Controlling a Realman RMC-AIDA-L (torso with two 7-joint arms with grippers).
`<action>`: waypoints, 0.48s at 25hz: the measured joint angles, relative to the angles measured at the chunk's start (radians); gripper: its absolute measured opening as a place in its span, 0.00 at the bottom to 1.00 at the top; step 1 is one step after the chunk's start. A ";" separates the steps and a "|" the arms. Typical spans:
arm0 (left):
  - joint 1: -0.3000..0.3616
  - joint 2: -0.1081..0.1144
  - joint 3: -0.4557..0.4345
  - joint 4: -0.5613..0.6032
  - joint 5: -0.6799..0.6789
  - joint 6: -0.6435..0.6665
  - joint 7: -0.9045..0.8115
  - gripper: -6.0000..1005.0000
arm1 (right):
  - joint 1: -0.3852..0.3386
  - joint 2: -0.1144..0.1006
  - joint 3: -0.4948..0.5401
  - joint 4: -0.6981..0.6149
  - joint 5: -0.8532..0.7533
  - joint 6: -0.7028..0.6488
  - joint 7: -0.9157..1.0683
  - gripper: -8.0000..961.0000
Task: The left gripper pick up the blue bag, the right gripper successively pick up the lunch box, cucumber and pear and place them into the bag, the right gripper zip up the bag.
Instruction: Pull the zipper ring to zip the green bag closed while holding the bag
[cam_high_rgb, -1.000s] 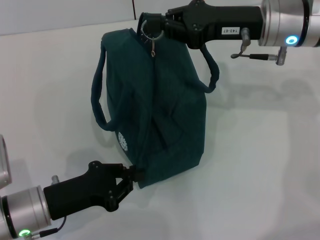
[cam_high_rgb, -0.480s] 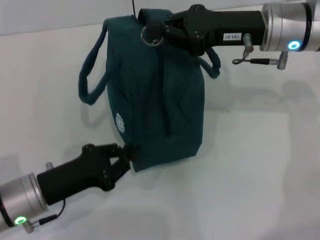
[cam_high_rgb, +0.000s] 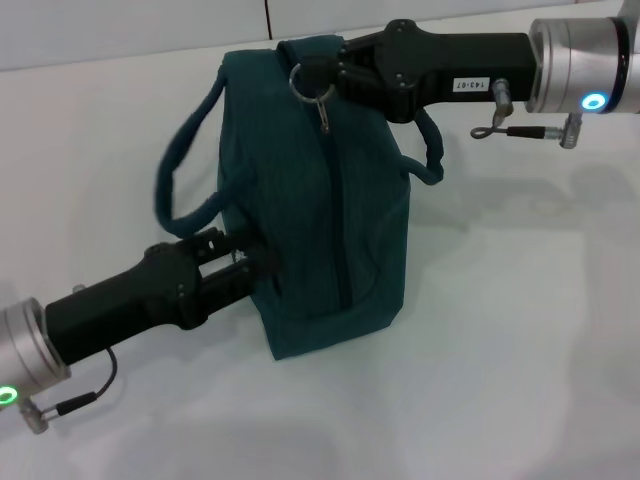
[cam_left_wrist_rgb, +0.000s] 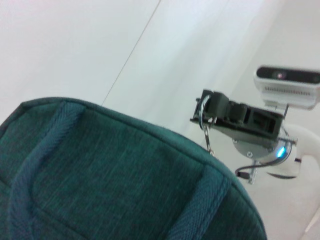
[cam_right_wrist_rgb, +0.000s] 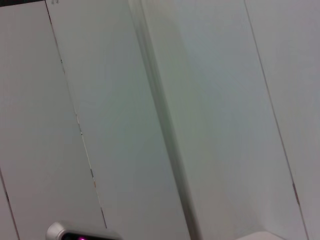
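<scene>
White table (cam_high_rgb: 520, 330) carries the upright blue bag (cam_high_rgb: 330, 220), soft and floppy, left gripper (cam_high_rgb: 255, 268) fingers opening beside it, right gripper (cam_high_rgb: 318, 72) pinching the zipper ring (cam_high_rgb: 303, 78), the firmest hold.

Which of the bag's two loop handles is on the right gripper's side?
The handle hanging just under the right gripper, beside the zipper ring. The other handle loops out on the blue bag's opposite side, above the left gripper.

table (cam_high_rgb: 520, 330): white, flat | on it: blue bag (cam_high_rgb: 330, 220) sitting on its bottom, near the middle | bag: dark teal, zipper line closed
</scene>
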 joint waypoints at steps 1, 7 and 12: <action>0.000 -0.001 0.000 0.013 0.004 -0.001 -0.017 0.49 | 0.000 -0.001 0.000 0.000 0.000 -0.001 -0.001 0.02; -0.022 -0.008 0.005 0.041 0.024 -0.018 -0.105 0.60 | -0.003 0.000 0.000 0.003 0.000 -0.005 -0.018 0.02; -0.035 -0.012 0.007 0.051 0.017 -0.033 -0.150 0.66 | -0.006 0.000 0.000 0.008 -0.001 -0.005 -0.026 0.02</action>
